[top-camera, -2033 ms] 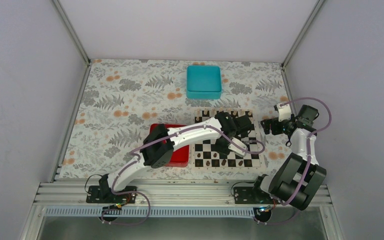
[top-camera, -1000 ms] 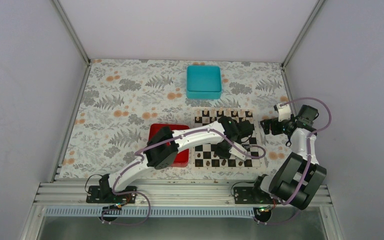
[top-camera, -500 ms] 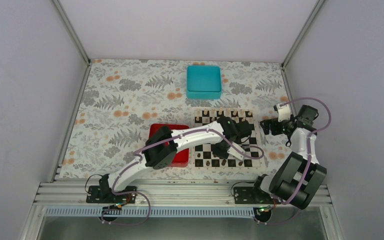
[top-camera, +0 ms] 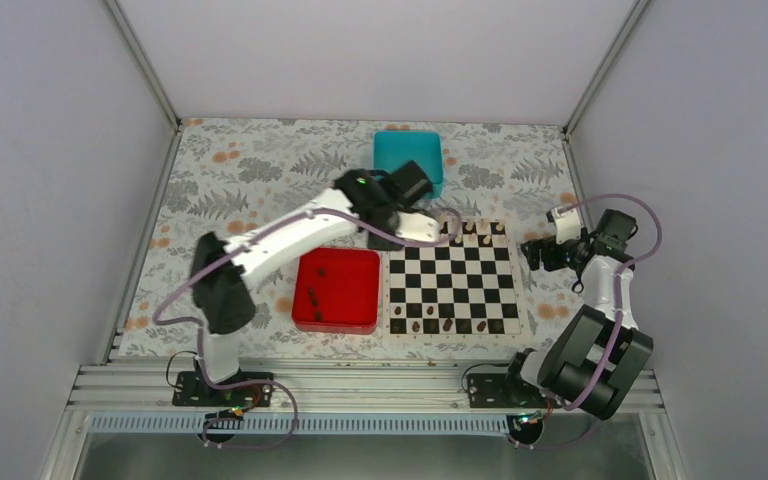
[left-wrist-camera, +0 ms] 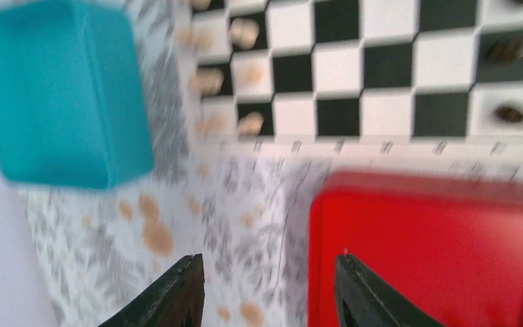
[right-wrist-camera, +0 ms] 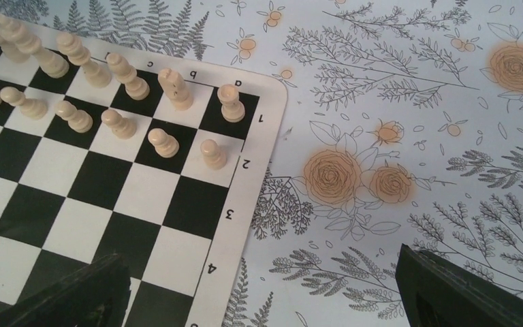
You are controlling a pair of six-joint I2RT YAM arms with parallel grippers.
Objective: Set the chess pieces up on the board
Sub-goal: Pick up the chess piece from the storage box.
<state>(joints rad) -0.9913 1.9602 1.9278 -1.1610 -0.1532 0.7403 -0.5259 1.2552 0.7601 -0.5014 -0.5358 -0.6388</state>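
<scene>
The tray (top-camera: 356, 301) left of the board (top-camera: 451, 281)

the board (right-wrist-camera: 109, 197) looks like smooth printed card or thin plastic, flat and quite matt. the pale pieces (right-wrist-camera: 175, 88) seem to be turned wood, smooth and unpainted. the dark pieces (top-camera: 447, 325) are too small to judge. the tabletop (right-wrist-camera: 381, 102) has a matt cover printed with flowers; cloth or paper, i cannot tell. the red tray (left-wrist-camera: 436, 252) is glossy plastic. the teal box (left-wrist-camera: 61, 95) is smooth plastic, more matt. the rail (top-camera: 360, 385) is dull grey metal.
</scene>
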